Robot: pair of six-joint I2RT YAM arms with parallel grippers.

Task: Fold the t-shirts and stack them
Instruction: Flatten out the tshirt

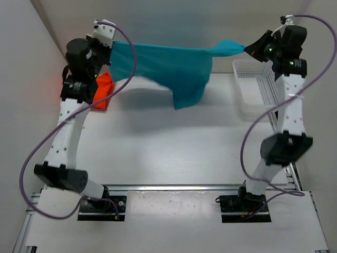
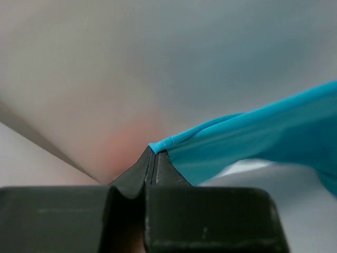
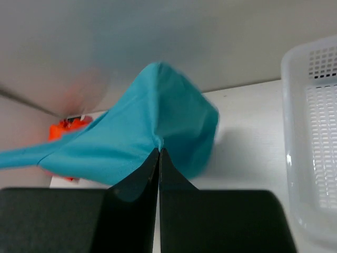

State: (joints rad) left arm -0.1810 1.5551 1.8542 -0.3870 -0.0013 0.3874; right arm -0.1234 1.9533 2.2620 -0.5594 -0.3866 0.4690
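Note:
A teal-blue t-shirt [image 1: 168, 68] hangs stretched in the air between both arms, high above the far part of the table, its lower part drooping to the middle. My left gripper [image 1: 111, 46] is shut on its left hemmed edge [image 2: 160, 143]; the tips [image 2: 152, 158] pinch the cloth [image 2: 253, 137]. My right gripper [image 1: 247, 50] is shut on the shirt's right end [image 3: 147, 121], jaws pressed together at the cloth [image 3: 159, 152]. An orange t-shirt [image 1: 103, 90] lies folded on the table at the far left, partly behind the left arm, also visible in the right wrist view [image 3: 66, 129].
A white lattice basket [image 1: 255, 87] stands at the far right of the table, under the right arm, its rim [image 3: 295, 132] close to the right gripper. White walls close in the left, back and right sides. The arm bases sit on a rail at the near edge.

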